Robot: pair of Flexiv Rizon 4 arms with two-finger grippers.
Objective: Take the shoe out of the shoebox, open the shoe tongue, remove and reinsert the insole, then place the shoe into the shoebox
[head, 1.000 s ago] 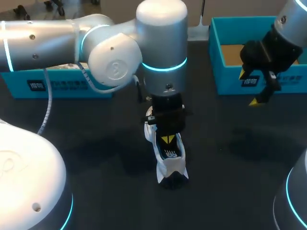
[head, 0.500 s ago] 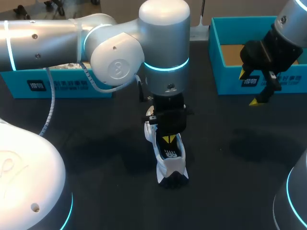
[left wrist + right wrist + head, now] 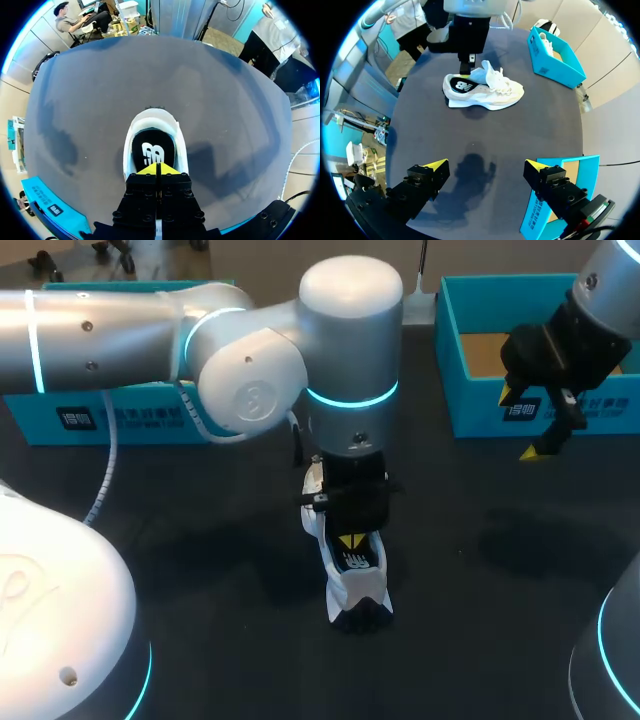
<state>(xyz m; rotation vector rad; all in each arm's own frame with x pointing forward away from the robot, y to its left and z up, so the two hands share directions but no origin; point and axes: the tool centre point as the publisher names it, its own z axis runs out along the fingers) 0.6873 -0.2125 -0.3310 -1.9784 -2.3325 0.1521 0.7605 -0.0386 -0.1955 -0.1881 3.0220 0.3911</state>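
White sneaker (image 3: 357, 585) with a smooth black insole (image 3: 152, 149), upright near the middle of the matte dark tabletop (image 3: 200, 540). Left tool (image 3: 158, 169): yellow tips pressed together inside the shoe's opening, at the insole; whether they pinch it cannot be told. Right tool (image 3: 486, 165): spread wide, empty, beside the open teal cardboard shoebox (image 3: 450, 360) at the far right corner. Only the right wrist view shows the sneaker's profile and crumpled tongue (image 3: 490, 72).

Silver left arm (image 3: 240, 370), cyan ring (image 3: 350, 402), pale coiled cable (image 3: 104, 465); black left hand (image 3: 350, 541), yellow tips.
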